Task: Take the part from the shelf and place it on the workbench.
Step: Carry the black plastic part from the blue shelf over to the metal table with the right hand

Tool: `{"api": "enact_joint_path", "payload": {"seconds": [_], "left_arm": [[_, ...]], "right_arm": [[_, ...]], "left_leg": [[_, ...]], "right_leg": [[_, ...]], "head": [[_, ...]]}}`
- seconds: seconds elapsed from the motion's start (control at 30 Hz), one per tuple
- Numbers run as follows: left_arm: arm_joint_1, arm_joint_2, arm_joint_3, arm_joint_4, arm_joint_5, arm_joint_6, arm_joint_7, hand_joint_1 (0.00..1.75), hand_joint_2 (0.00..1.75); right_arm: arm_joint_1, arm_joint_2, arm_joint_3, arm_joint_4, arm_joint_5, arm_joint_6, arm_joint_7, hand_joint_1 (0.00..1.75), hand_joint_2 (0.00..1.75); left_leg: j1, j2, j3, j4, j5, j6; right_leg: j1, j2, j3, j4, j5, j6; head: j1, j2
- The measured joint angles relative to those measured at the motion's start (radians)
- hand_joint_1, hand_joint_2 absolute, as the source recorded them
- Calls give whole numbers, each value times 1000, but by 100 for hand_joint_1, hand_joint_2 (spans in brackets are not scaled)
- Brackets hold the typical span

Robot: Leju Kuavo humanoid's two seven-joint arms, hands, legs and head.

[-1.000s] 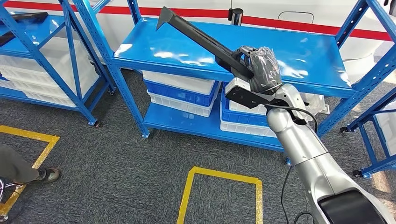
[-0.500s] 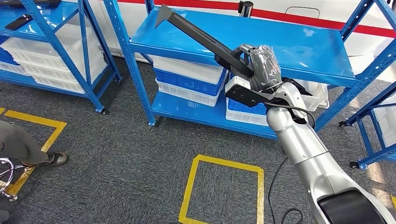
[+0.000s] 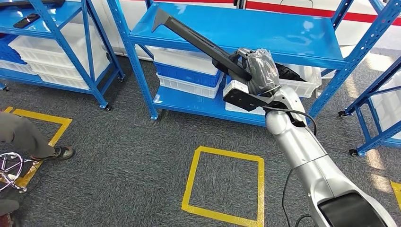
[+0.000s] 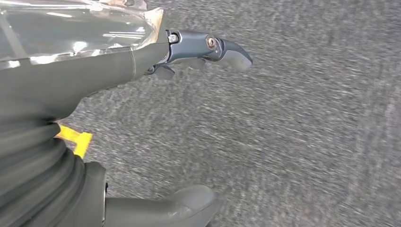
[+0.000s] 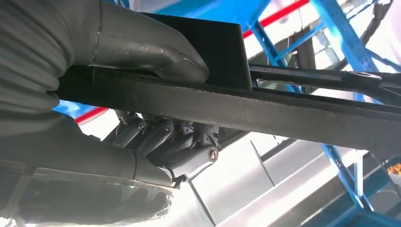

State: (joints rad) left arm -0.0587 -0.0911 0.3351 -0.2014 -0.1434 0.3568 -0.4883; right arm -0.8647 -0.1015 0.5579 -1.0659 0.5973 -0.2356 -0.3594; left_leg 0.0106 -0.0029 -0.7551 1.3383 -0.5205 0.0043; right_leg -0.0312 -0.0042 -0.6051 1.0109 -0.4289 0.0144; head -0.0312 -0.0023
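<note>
The part (image 3: 194, 39) is a long black bar with a hooked tip, slanting up and to the left in front of the blue shelf's top board (image 3: 265, 28). My right hand (image 3: 259, 71) grips its lower end, well above the carpet. Up close, the right wrist view has the thumb and curled fingers (image 5: 156, 135) wrapped around the black bar (image 5: 293, 116). My left hand (image 4: 142, 61) hangs over grey carpet, fingers apart, thumb (image 4: 184, 203) clear of them, with nothing in it.
White and blue bins (image 3: 189, 75) fill the shelf's lower levels. A second blue rack (image 3: 56, 42) stands at the left, another frame (image 3: 378, 94) at the right. Yellow tape squares (image 3: 224, 184) mark the carpet. A person's leg and shoe (image 3: 33, 142) and a metal stool (image 3: 12, 168) are at the left.
The whole scene has shifted, so the camera has moved: the shelves now sit higher and farther, and more carpet shows. My right hand still holds the part in the same pose.
</note>
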Motion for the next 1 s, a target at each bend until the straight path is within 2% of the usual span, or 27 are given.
{"api": "enact_joint_path", "payload": {"seconds": [0.03, 0.07, 0.1, 0.13, 0.17, 0.23, 0.27, 0.3, 0.33, 0.4, 0.43, 0.47, 0.5, 0.53, 0.57, 0.6, 0.63, 0.67, 0.7, 0.73, 0.77, 0.8, 0.83, 0.9, 0.93, 0.97, 1.0], "left_arm": [[-1, 0, 0, 0, 0, 0, 0, 0, 175], [-1, 0, 0, 0, 0, 0, 0, 0, 175], [-3, 0, 0, 0, 1, 1, 0, 0, 175], [-5, -1, 1, 0, 1, 1, 0, 0, 175], [-7, -1, 1, 0, 2, 1, 0, 0, 175], [-7, -2, 2, 0, 3, 1, -1, 0, 175], [-6, -3, 3, 1, 3, 1, -1, 0, 175], [-6, -2, 4, 1, 3, 1, -1, 0, 175], [-5, -2, 4, 1, 2, 1, -2, 0, 175], [-5, 0, 5, 1, 1, -1, -2, 0, 175], [-5, 0, 5, 1, 0, -3, -2, 0, 175], [-5, 0, 5, 1, 0, -5, -3, 0, 175], [-5, 0, 5, 1, -1, -6, -3, 0, 175], [-5, -1, 5, 1, -1, -8, -3, 0, 175], [-5, -4, 5, 1, -1, -8, -4, 0, 175], [-6, -5, 5, 1, -1, -9, -5, 0, 175], [-6, -8, 5, 1, 0, -9, -5, 0, 175], [-7, -10, 6, 1, 0, -9, -6, 0, 175], [-7, -9, 6, 1, 0, -9, -7, 0, 175], [-7, -9, 6, 1, 0, -10, -7, 0, 175], [-7, -8, 7, 1, -1, -10, -7, 0, 175], [-6, -8, 7, 1, -1, -10, -7, 0, 175], [-5, -8, 7, 1, 0, -10, -7, 0, 175], [-4, -7, 8, 1, 0, -10, -7, 0, 175], [-4, -6, 9, 1, 0, -10, -7, 0, 175], [-4, -5, 11, 1, 0, -10, -7, 0, 175], [-4, -4, 12, 1, 0, -10, -7, 0, 175]], "right_arm": [[2, 1, 0, 0, 1, 0, 0, 171, 175], [2, 3, 0, -2, 1, -1, -1, 171, 175], [2, 4, -1, -3, 2, -2, -1, 171, 175], [0, 6, -1, -5, 3, -2, -2, 171, 175], [-1, 7, -2, -6, 4, -4, -2, 171, 175], [1, 9, -1, -6, 5, -7, -4, 171, 175], [4, 10, -1, -6, 6, -8, -4, 171, 175], [8, 10, -1, -6, 7, -10, -4, 171, 175], [10, 9, -1, -6, 9, -11, -3, 171, 175], [13, 9, -2, -6, 12, -13, -1, 171, 175], [16, 8, -2, -6, 12, -14, 0, 171, 175], [19, 7, -2, -7, 13, -15, 1, 171, 175], [23, 7, -3, -7, 13, -15, 2, 171, 175], [26, 6, -3, -9, 14, -15, 3, 171, 175], [27, 6, -4, -12, 14, -15, 4, 171, 175], [25, 7, -7, -17, 15, -15, 4, 171, 175], [21, 7, -9, -23, 15, -15, 5, 171, 175], [16, 8, -11, -28, 15, -15, 5, 171, 175], [11, 9, -13, -31, 16, -16, 5, 171, 175], [9, 10, -14, -33, 16, -16, 5, 171, 175], [6, 10, -14, -33, 16, -16, 5, 171, 175], [5, 10, -15, -33, 16, -16, 6, 171, 175], [4, 11, -17, -33, 16, -16, 6, 171, 175], [2, 13, -20, -33, 15, -16, 8, 171, 175], [3, 13, -22, -33, 15, -16, 8, 171, 175], [4, 13, -23, -33, 15, -16, 8, 171, 175], [5, 13, -24, -33, 15, -16, 8, 171, 175]], "left_leg": [[4, 0, 48, -47, 20, -1], [9, 0, 111, -118, 28, -4], [11, -3, 171, -195, 23, -6], [12, -6, 212, -253, 12, -7], [9, -9, 233, -290, 3, -4], [1, -9, 224, -308, 10, 16], [-2, -8, 213, -309, 21, 31], [-5, -5, 200, -311, 34, 44], [-7, -3, 184, -312, 48, 55], [-16, -2, 148, -311, 76, 66], [-21, -2, 130, -310, 90, 69], [-27, -2, 113, -310, 104, 72], [-33, -2, 98, -309, 117, 75], [-39, -2, 83, -309, 130, 77], [-42, -2, 72, -309, 142, 78], [-45, -2, 64, -309, 153, 78], [-46, 0, 58, -310, 165, 76], [-43, 2, 56, -313, 176, 72], [-42, 4, 55, -319, 189, 66], [-40, 5, 55, -326, 200, 60], [-38, 4, 51, -328, 198, 53], [-37, 1, 43, -316, 174, 44], [-34, -1, 29, -282, 129, 35], [-19, -2, -5, -156, 19, 13], [-10, -2, -17, -87, -10, 2], [-1, -1, -18, -39, -10, -9], [8, -1, -4, -19, 9, -19]], "right_leg": [[-1, 0, -12, 0, 10, 5], [0, 0, -21, 1, 19, 11], [1, 1, -28, 3, 27, 18], [4, 1, -34, 4, 36, 26], [6, 1, -39, 3, 46, 35], [7, 0, -48, -1, 63, 53], [6, 0, -60, 7, 54, 54], [5, 0, -77, 34, 27, 49], [4, 0, -99, 81, -16, 40], [8, 1, -140, 216, -105, 26], [12, 1, -146, 275, -126, 26], [18, 1, -139, 311, -126, 28], [27, 2, -115, 315, -111, 29], [39, 2, -72, 282, -90, 26], [53, 2, -14, 218, -80, 13], [64, 0, 52, 132, -87, -7], [73, -1, 103, 59, -100, -24], [77, -2, 133, 5, -114, -39], [78, -4, 144, -25, -117, -47], [76, -4, 139, -33, -106, -51], [71, -5, 135, -43, -91, -56], [65, -7, 129, -50, -73, -60], [57, -9, 120, -56, -55, -60], [48, -10, 90, -56, -24, -56], [44, -10, 73, -55, -10, -50], [39, -11, 55, -53, 3, -43], [33, -12, 38, -50, 15, -36]], "head": [[0, 0], [0, 0], [0, 0], [0, 0], [0, 0], [0, 0], [0, 0], [2, 0], [4, 0], [8, 0], [8, 0], [8, 0], [8, 0], [8, 0], [7, 0], [6, 0], [4, 0], [2, 0], [1, 0], [1, 0], [3, 0], [5, 0], [6, 0], [5, 0], [4, 0], [4, 0], [4, 0]]}}
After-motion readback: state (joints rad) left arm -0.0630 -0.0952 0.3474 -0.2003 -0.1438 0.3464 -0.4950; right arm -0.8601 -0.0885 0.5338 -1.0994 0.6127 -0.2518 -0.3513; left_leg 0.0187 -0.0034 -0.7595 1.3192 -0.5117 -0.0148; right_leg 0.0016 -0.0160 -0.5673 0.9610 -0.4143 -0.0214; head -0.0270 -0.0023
